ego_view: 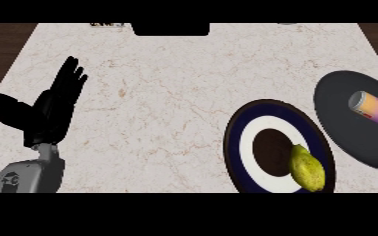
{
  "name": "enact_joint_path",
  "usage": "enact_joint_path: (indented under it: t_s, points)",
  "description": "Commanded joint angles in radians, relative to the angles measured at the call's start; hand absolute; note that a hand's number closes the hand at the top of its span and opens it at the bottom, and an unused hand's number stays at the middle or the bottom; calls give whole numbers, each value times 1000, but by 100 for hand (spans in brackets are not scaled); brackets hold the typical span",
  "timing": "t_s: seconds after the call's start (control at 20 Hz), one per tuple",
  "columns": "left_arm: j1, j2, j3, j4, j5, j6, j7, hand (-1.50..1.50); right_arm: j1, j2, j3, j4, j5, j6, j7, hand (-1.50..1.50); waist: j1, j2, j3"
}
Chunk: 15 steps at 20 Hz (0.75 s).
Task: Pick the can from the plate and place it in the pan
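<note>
Currently: can (365,104) lying on its side in the dark pan (336,111), right of the plate (244,145); placement appears done. Pear (307,168) remains on the plate. Left hand (57,100) resting at the table's (170,80) left, fingers straight, holding nothing. Right hand not visible.

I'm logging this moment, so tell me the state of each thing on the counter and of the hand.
can: lying on its side in the pan, off the plate.
pan: on the counter at the right edge, holding the can.
plate: on the counter, with only the pear on it.
pear: resting on the plate's lower right.
left hand: open, fingers up, holding nothing.
</note>
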<state>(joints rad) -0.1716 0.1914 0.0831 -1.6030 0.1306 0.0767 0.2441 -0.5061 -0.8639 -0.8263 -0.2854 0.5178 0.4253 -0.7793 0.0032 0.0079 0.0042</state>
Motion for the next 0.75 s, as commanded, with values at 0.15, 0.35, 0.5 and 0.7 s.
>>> enact_joint_path:
  t_s: [0.15, 0.35, 0.5, 0.7]
  points:
    - [23, 14, 18, -7, 10, -13, -7, 0, 100, -125, -41, 62, -88, 352, -124, -150, -8, -4, 3]
    - [15, -16, -3, -22, -8, 18, 1, 0, 163, -126, -37, 43, -114, 366, -176, -150, -19, -5, 5]
    - [67, 1, 9, -40, 15, -19, -17, 0, 199, -130, -19, 26, -118, 350, -186, -150, -2, -7, 5]
    - [29, 7, 16, -10, 7, -7, 4, 0, 217, -161, -8, 9, -144, 379, -183, -150, -11, -7, 4]
